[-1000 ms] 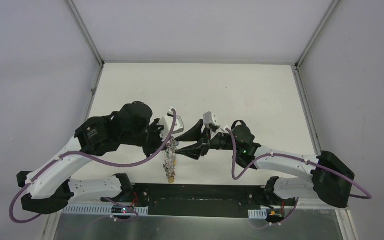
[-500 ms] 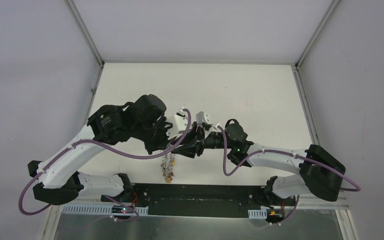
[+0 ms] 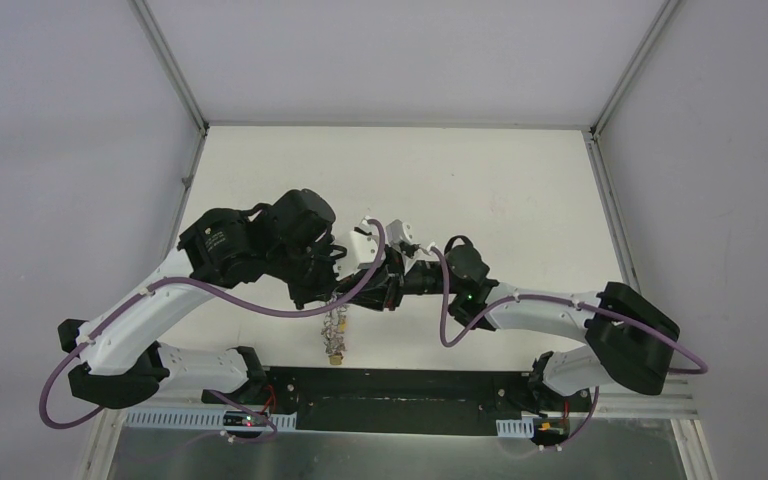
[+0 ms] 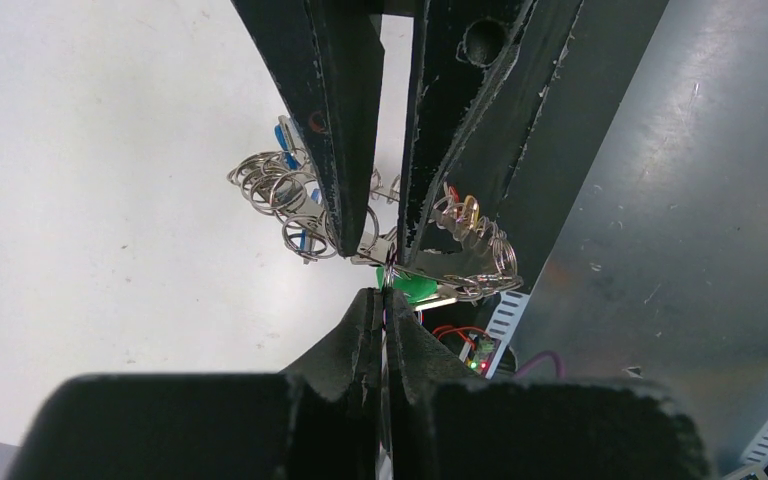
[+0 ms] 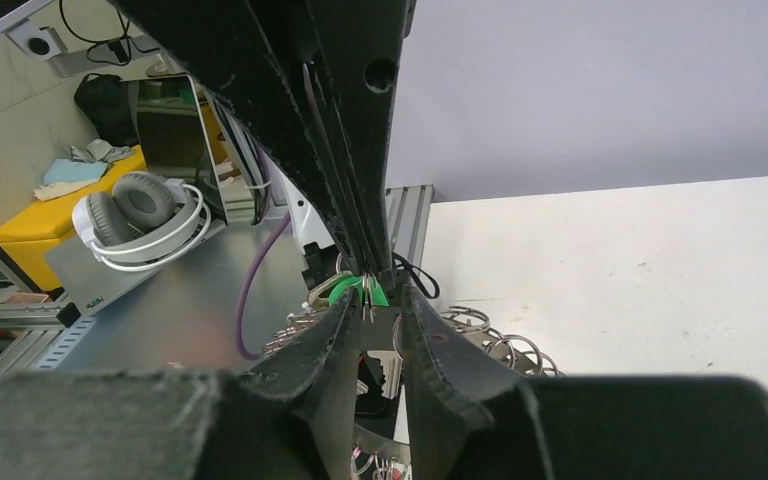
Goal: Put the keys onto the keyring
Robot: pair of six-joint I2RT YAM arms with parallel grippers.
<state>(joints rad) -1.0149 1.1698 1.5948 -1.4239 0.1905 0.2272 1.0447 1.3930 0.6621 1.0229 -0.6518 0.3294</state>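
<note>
Left claw (image 4: 384,298) is pinched tight on the keyring (image 4: 278,188), which hangs over the tabletop (image 3: 520,190). Right claw (image 5: 375,303), narrowly parted, straddles the green key (image 4: 418,290); its grip is unclear. Tips crowd together, so closing off-line could knock the ring loose or drop the key.

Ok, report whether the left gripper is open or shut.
Shut: in its own wrist view the left gripper has its fingertips pressed together with no gap, pinching the wire of the keyring.
</note>
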